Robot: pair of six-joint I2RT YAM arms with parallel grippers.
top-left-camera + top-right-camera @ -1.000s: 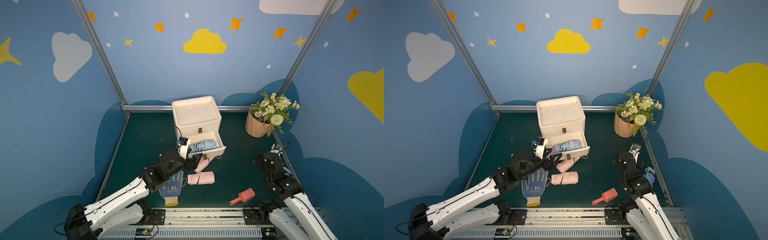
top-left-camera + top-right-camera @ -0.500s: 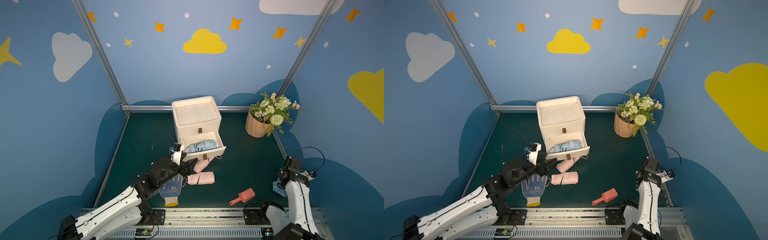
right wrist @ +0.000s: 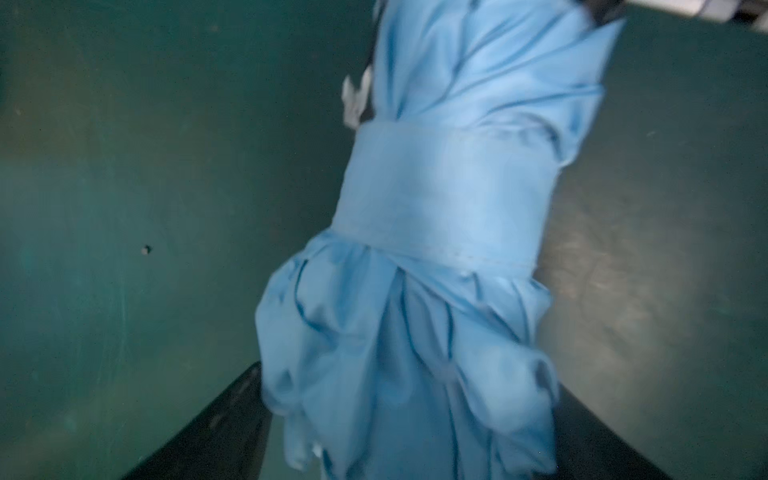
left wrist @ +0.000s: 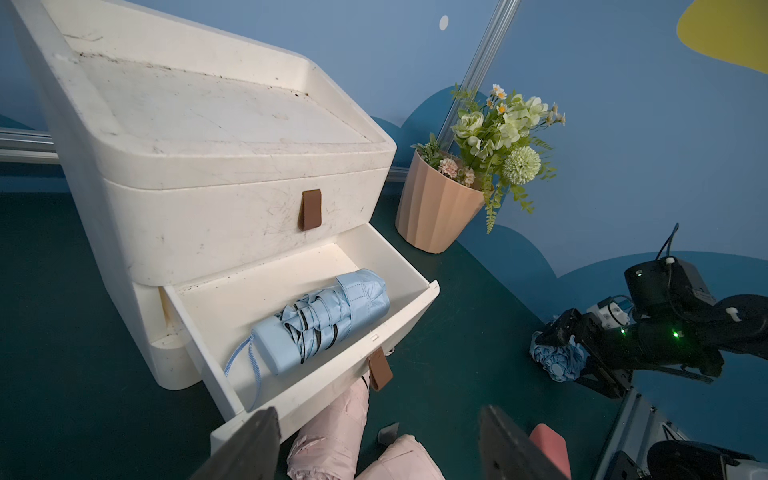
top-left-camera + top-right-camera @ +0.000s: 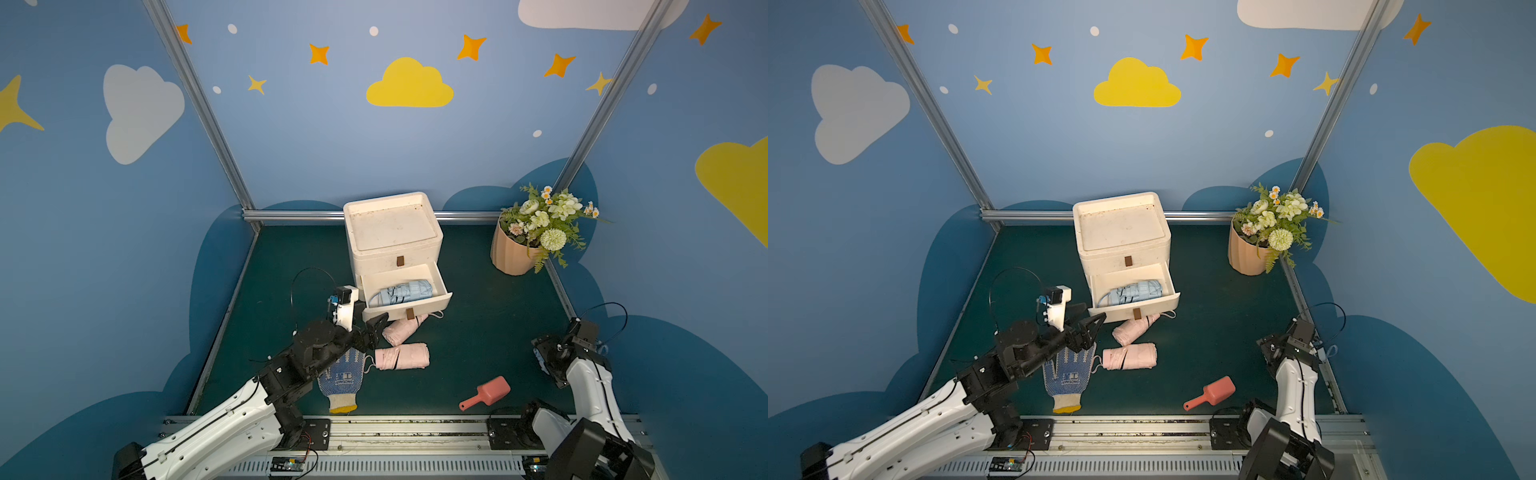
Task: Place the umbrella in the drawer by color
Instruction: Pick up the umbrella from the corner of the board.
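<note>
Mat dark green, walls blue

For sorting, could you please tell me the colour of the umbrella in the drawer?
Light blue umbrella; left wrist view.

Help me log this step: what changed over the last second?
The right hand swung back and came down around the loose blue umbrella by the right edge; grip unclear. The left hand, open, drew slightly back from the drawer. The stored blue umbrella, pink umbrellas, glove and scoop stayed put.
</note>
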